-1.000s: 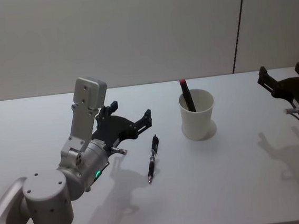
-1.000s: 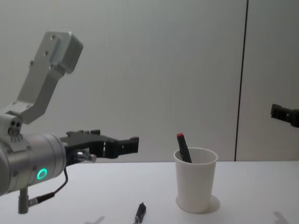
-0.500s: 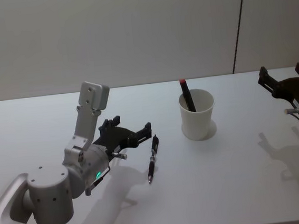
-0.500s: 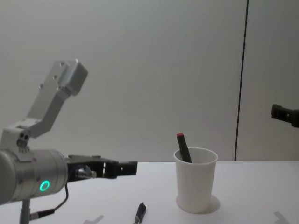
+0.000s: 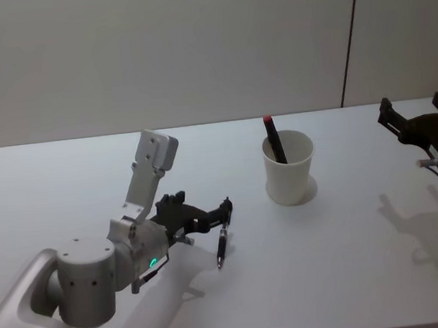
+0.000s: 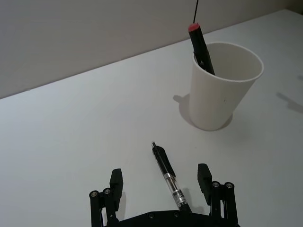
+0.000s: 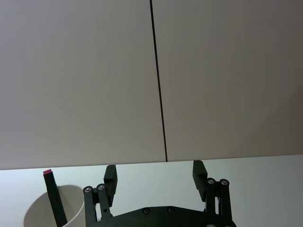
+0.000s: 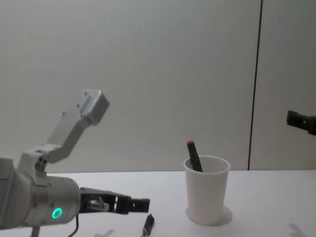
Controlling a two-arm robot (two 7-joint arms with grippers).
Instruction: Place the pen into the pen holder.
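- Since the earlier frames, the left gripper [image 5: 206, 219] has been lowered almost straight down toward the pen [image 5: 222, 237]; the pen itself has not been shifted.
- In the left wrist view, the left gripper [image 6: 160, 175] is seen with its fingers spread wide, one on each side of the pen [image 6: 169, 178], and neither finger is touching it.
- The pen is lying flat on the table, to the left of the pen holder [image 5: 289, 169] and apart from it.
- The pen holder is a white paper cup standing upright; a dark pen with a red cap [image 5: 273, 138] is leaned inside it, with the cap raised above the rim.
- From the chest view, the left gripper [image 8: 139, 203] is seen low over the table, just above the pen's end [image 8: 146, 225], with the pen holder [image 8: 206, 190] to its right.
- The right gripper [image 5: 413, 113] is held above the table at the far right, well apart from the pen holder; its fingers are seen parted, with nothing between them, in the right wrist view [image 7: 155, 170].
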